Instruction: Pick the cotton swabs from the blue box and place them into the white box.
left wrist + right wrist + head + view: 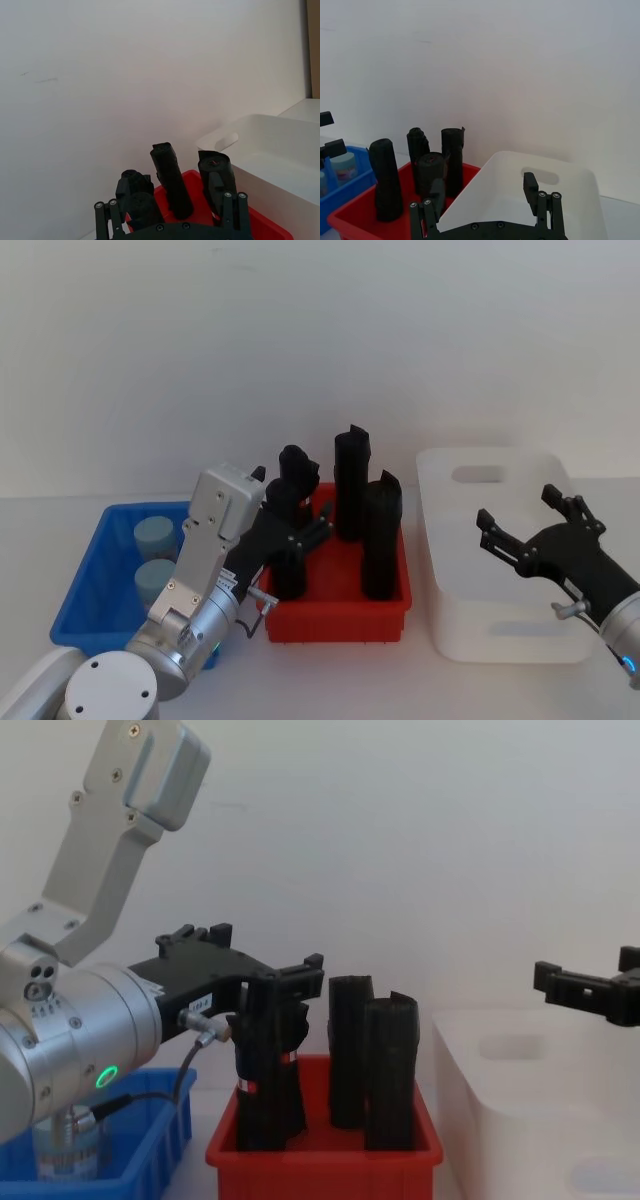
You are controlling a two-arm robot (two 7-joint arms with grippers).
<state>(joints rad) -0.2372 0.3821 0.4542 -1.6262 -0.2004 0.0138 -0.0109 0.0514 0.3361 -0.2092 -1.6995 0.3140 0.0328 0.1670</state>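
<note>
Left claw: my left claw [298, 502] is released, fingers spread with nothing between them. It hangs raised over the left end of the red bin [335, 621], just right of the blue box [84, 582].
Right claw: my right claw [524, 512] is also released and empty. It hovers above the white box [500, 625] on the right.
Cotton swabs: I see two teal-lidded tubs [155, 534] standing upright in the blue box, one nearer me and one farther back. My left arm [195, 585] covers part of the nearer one.
Blue box: it sits on the left of the tabletop [340, 680], close beside the red bin. I cannot tell whether the two touch.
White box: it stands at the right, just beside the red bin, with its slot handle on the far wall.
Red bin: it sits between the two boxes and holds four black rolls [350, 480] standing upright. The left claw is in front of the leftmost ones.
</note>
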